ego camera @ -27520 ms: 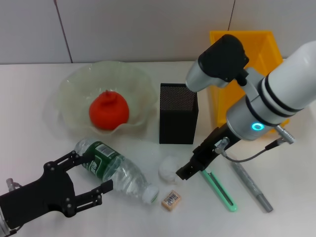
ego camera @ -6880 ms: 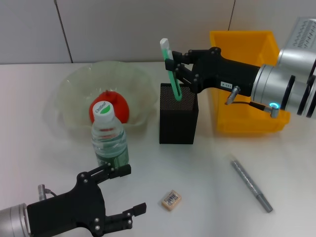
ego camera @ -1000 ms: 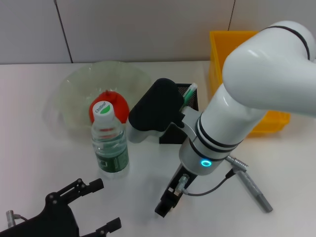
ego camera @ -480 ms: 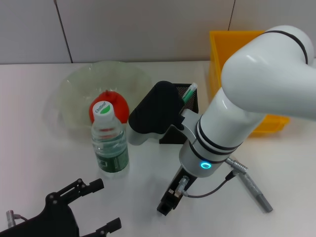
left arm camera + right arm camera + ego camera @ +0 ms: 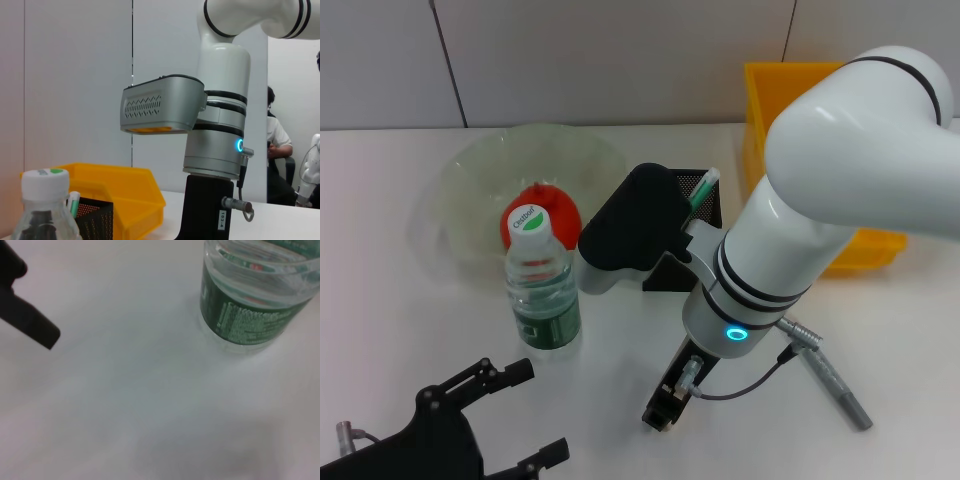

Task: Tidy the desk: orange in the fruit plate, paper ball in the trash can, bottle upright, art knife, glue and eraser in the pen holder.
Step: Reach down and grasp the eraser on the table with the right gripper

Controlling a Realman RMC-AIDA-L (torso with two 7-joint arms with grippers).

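Lowered a shade further than half a second ago, the right pincer [image 5: 660, 417] now stands at the spot on the white desk [image 5: 410, 330] where the small tan eraser lay earlier; the eraser itself cannot be clearly made out, presumably hidden at least in part under the tip. Whether its jaws are apart or closed on anything cannot be told. The arm comes down almost vertically, which suits picking a flat little block off the surface from above.

At about 10 o'clock from that pincer the clear plastic water bottle with the green label [image 5: 541, 300] stands upright, so that step looks done. At 12 o'clock, partly behind the arm, is the black mesh pen holder [image 5: 710, 205], with the green art knife [image 5: 702, 188] leaning out of it. Beyond the bottle, at 11 o'clock, the orange [image 5: 560, 208] rests in the translucent fruit plate [image 5: 470, 190]. At 3 o'clock the grey glue stick [image 5: 835, 382] lies flat on the desk, not yet collected. The yellow plastic bin [image 5: 865, 250] stands at 1 o'clock.

The left pincer [image 5: 510, 415] waits at 9 o'clock, jaws wide apart and holding nothing.
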